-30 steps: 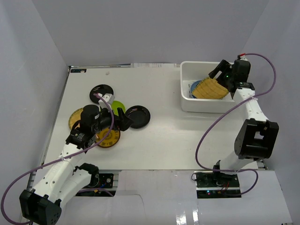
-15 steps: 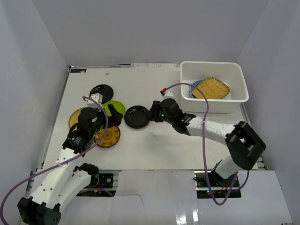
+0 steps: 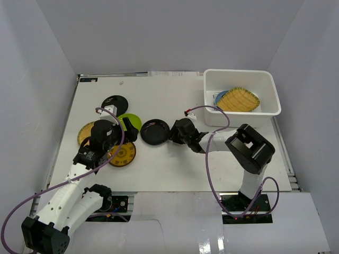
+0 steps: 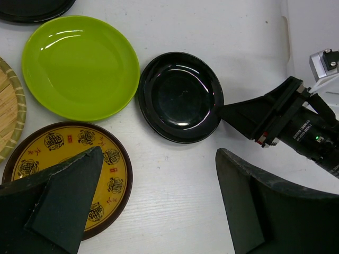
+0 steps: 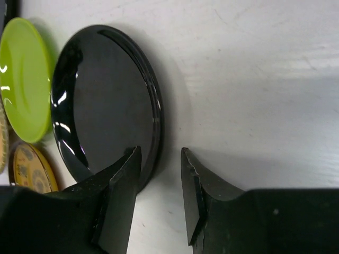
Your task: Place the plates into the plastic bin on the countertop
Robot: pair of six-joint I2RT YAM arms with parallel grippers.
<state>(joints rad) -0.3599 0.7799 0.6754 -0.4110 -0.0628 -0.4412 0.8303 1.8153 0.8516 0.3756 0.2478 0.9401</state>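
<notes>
R gripper (image 5: 160, 153): jaws parted narrowly, straddling near rim of round glossy black plate (image 5: 100, 106); outer finger clear of rim, no clamp. L gripper (image 4: 159, 153): jaws wide apart, empty. That plate lies just ahead of it, lime green plate (image 4: 79, 66) ahead-left, yellow dark-patterned plate (image 4: 58, 148) partly under its left finger. White plastic bin (image 3: 241, 72) sits well behind R gripper and holds woven bamboo plate (image 3: 238, 99).

Top external high, facing down over whole countertop (image 3: 175, 164), left wrist overhead, nearer, right wrist low and close, all sharing central black plate (image 3: 154, 131).
</notes>
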